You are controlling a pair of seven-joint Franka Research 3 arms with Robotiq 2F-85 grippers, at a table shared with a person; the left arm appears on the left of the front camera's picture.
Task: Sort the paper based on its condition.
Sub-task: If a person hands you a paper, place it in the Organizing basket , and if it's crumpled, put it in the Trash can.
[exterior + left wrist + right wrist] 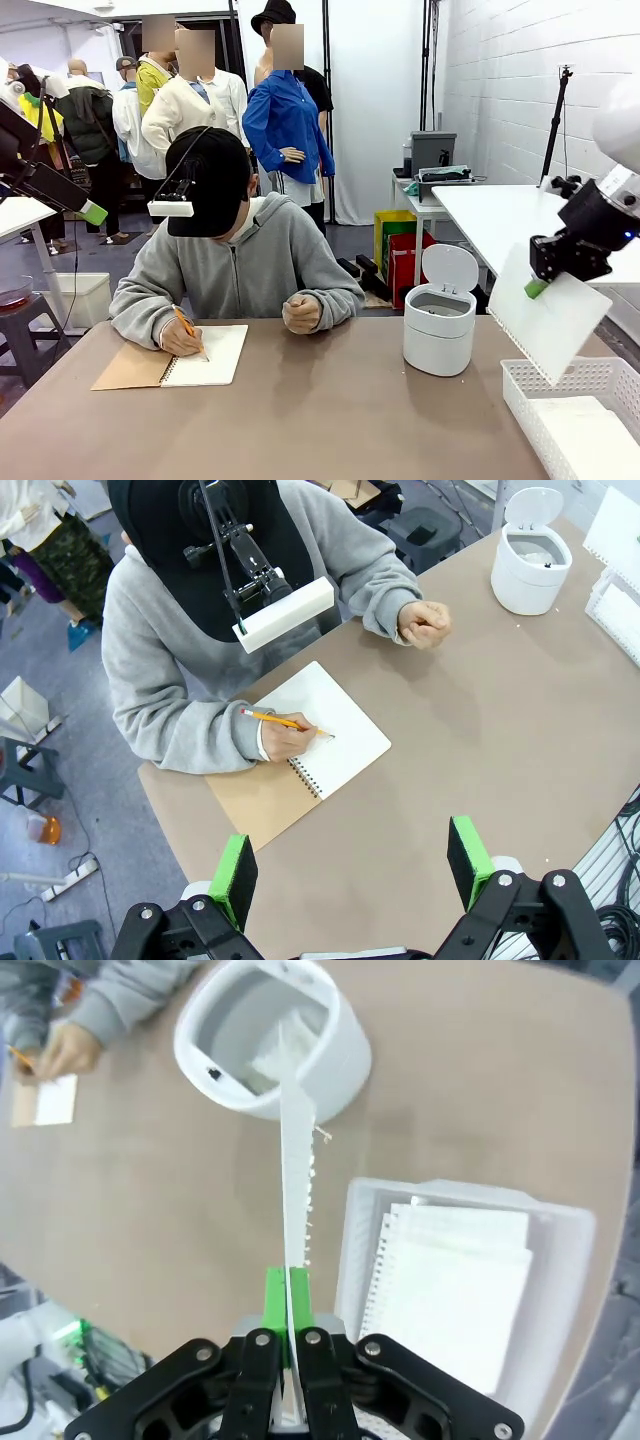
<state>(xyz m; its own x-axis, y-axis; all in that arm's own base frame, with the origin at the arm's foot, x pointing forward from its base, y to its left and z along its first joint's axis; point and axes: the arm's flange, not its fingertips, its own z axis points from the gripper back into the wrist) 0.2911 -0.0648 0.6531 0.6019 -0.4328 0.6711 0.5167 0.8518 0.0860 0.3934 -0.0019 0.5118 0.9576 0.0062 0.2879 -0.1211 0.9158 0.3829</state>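
While the person writes in the notebook (205, 355) at eight o'clock on the desk (300, 420), I see my right pincer (537, 287) clamped on a smooth sheet (550, 315) hanging over the white basket (540, 395) at four o'clock. From the left wrist, my left pincer (352, 868) hangs spread above bare desk. From the right wrist, the sheet runs edge-on from the pads toward the bin (270, 1045), with more sheets (455, 1280) stacked in the basket. I judge it light and floppy; an edge pinch suits it.
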